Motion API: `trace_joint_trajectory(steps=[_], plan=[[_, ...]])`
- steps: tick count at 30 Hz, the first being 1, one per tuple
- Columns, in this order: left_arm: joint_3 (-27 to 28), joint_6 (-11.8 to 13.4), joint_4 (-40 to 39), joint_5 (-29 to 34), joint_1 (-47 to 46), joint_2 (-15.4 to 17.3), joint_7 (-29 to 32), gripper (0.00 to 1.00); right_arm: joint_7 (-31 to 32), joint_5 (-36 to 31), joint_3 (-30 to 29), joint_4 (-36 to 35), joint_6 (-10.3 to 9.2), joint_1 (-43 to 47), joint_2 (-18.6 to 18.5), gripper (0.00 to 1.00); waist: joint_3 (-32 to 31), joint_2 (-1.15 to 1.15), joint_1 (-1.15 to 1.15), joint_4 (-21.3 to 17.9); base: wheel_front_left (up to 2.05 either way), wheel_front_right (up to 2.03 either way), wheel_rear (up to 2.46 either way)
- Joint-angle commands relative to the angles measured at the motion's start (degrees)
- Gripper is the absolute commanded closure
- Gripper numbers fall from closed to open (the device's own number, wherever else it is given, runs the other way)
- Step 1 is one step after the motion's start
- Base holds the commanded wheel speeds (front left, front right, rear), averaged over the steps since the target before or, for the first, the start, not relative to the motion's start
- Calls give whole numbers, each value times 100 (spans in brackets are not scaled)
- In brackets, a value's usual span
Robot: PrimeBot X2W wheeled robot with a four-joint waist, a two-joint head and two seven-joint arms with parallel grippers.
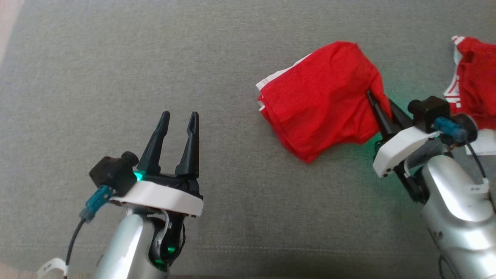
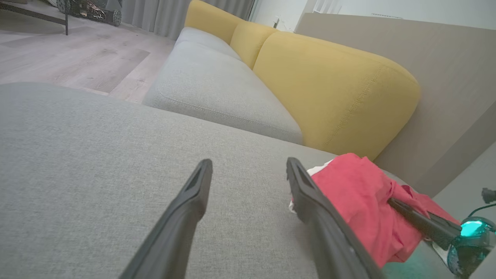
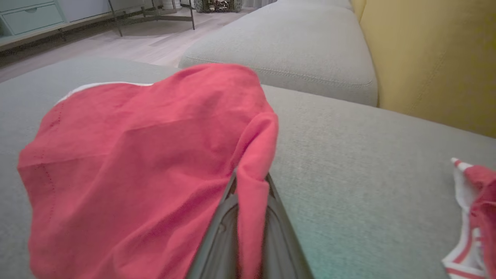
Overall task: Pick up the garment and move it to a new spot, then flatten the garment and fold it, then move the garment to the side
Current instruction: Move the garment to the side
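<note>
— Item, location?
— Red garment (image 1: pixel 325 97), bunched on the grey cushion (image 1: pixel 116 58), lying up and left of my right gripper (image 1: pixel 372 97), which pinches its right edge.
— Other arm?
— Left gripper (image 1: pixel 180 116), spread wide, empty, well apart leftward.

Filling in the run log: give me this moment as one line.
left gripper: open, empty | right gripper: shut on edge of red garment | second red garment: untouched, far right

Red garment (image 1: pixel 321 104), white edge; grey sofa seat (image 1: pixel 116 58); mustard-yellow backrest (image 2: pixel 333 89).
</note>
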Motion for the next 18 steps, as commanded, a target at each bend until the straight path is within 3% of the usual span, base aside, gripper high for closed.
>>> trace_joint_trajectory(steps=[1, 9, 18], plan=[[183, -15, -193, 58, -157, 34, -44, 0, -99, -87, 12, -166, 37, -167, -115, 100, -2, 0, 0, -90, 0, 0, 0], [227, -42, -198, 161, -228, 34, -44, 0, -30, -319, -37, -379, 37, -448, -566, 100, 96, 0, 0, -459, 0, 0, 0], [252, -126, -192, 309, -433, 34, -44, 0, 384, -157, -382, -394, 37, -840, -1447, 100, 528, 0, 0, -846, 0, 0, 0]])
